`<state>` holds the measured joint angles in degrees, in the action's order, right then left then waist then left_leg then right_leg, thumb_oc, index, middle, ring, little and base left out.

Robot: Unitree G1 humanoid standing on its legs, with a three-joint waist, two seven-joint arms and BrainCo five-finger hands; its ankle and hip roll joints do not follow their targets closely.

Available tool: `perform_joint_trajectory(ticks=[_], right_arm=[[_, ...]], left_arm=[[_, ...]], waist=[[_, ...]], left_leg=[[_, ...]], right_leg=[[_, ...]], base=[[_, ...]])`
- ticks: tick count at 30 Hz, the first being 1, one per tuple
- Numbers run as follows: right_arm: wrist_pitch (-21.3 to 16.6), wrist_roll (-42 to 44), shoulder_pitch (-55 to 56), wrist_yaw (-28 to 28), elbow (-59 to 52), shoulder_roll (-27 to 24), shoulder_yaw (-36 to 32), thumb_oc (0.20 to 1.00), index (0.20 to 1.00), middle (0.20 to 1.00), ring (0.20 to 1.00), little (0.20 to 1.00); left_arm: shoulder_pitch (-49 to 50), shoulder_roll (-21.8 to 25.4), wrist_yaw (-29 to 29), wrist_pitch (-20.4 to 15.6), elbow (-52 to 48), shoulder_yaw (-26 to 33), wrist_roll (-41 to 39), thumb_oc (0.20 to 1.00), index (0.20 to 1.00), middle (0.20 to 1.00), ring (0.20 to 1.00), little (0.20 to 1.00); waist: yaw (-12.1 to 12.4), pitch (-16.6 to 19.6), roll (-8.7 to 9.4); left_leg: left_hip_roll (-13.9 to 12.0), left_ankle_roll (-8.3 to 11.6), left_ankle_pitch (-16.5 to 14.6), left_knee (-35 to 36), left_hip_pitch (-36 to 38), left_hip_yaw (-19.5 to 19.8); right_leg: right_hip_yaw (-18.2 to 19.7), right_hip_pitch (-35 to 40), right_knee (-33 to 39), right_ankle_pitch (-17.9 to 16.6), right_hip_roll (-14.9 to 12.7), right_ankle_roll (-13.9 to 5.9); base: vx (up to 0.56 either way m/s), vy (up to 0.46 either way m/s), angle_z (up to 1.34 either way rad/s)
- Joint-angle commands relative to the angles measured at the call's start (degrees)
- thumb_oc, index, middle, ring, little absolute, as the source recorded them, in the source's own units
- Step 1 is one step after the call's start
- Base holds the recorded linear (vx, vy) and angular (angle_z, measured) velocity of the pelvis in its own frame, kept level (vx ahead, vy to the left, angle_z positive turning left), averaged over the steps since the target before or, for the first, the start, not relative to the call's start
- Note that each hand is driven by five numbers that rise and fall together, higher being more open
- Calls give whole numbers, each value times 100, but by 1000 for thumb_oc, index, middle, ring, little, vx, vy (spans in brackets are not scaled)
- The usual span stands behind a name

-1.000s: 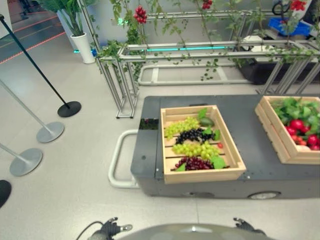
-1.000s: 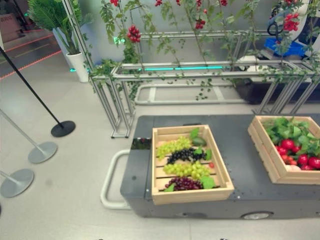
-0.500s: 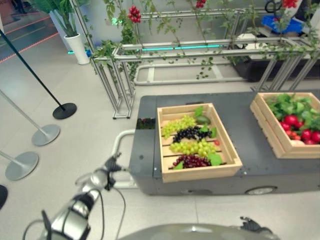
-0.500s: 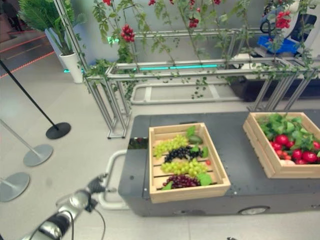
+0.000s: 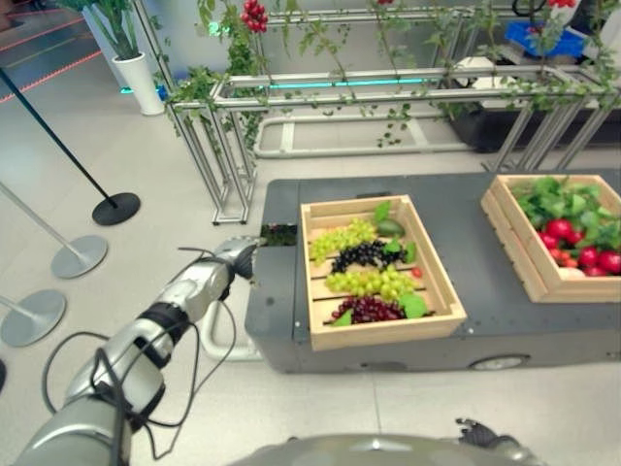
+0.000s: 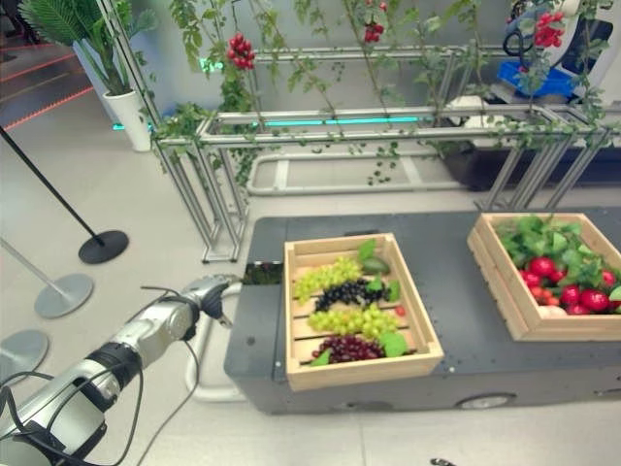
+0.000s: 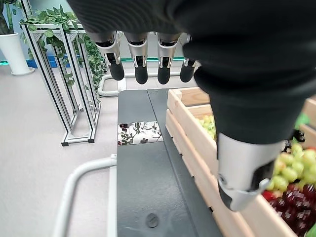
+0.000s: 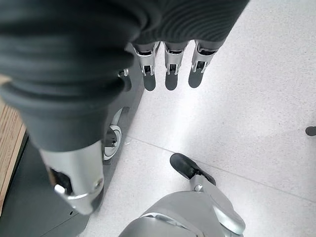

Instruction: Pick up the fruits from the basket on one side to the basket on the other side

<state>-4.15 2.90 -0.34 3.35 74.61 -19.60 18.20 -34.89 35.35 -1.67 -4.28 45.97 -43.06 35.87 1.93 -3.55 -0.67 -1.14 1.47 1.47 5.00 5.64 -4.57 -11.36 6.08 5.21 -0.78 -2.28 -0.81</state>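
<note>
A wooden crate (image 5: 383,335) of green, dark and red-purple grape bunches (image 5: 374,283) sits near the left end of a dark grey cart (image 5: 485,291). A second wooden crate (image 5: 509,243) at the cart's right end holds red fruits (image 5: 558,230) among green leaves. My left hand (image 5: 238,257) hangs over the cart's left end, just left of the grape crate, open and holding nothing (image 7: 141,61). In the left wrist view the crate wall (image 7: 192,133) runs beside the thumb. My right hand (image 8: 169,69) hangs low over the floor by the cart's side, open and holding nothing.
Behind the cart stands a metal frame (image 5: 291,97) hung with vines and red berry clusters. Stanchion bases (image 5: 78,257) and a black post (image 5: 114,208) stand on the floor to the left. A white tube handle (image 5: 209,335) juts from the cart's left end.
My left arm has risen from the lower left and reached forward to the cart's left end. The view has drifted slightly. The crates have not moved.
</note>
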Motion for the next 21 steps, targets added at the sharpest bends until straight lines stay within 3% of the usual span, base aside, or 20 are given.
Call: perform_joint_trajectory(ticks=[1, 7, 12, 21], right_arm=[[-10, 10, -154, 53, 90, 63, 270, 1000, 1000, 1000, 1000, 1000], [13, -16, -233, 50, 68, 49, 310, 1000, 1000, 1000, 1000, 1000], [23, -50, -322, 38, -3, 14, 363, 1000, 1000, 1000, 1000, 1000], [89, -47, -384, 100, -55, 47, 310, 1000, 1000, 1000, 1000, 1000]], left_arm=[[-605, 183, -137, -132, 30, -239, 371, 1000, 1000, 1000, 1000, 1000], [-827, -320, -245, -37, 3, -433, 459, 1000, 1000, 1000, 1000, 1000], [-1045, -365, -340, -31, -361, -541, 488, 1000, 1000, 1000, 1000, 1000], [-924, -127, -619, 116, -1588, -165, 291, 1000, 1000, 1000, 1000, 1000]], waist=[[-119, 57, 136], [-215, -37, 119], [-266, -148, 111], [-298, -299, 82]], left_leg=[[81, 52, -289, -25, 67, 43], [78, 49, -286, -13, 21, 18], [62, 52, -262, -14, -80, -12], [64, 62, -210, -11, -293, -40]], right_leg=[[41, -103, -167, -287, -526, -656], [89, -185, -169, -300, -511, -652], [120, -311, -193, -323, -506, -641], [183, -579, -225, -350, -460, -605]], base=[[0, 0, 0], [12, 3, -3], [-1, -3, -2], [1, -24, -8]])
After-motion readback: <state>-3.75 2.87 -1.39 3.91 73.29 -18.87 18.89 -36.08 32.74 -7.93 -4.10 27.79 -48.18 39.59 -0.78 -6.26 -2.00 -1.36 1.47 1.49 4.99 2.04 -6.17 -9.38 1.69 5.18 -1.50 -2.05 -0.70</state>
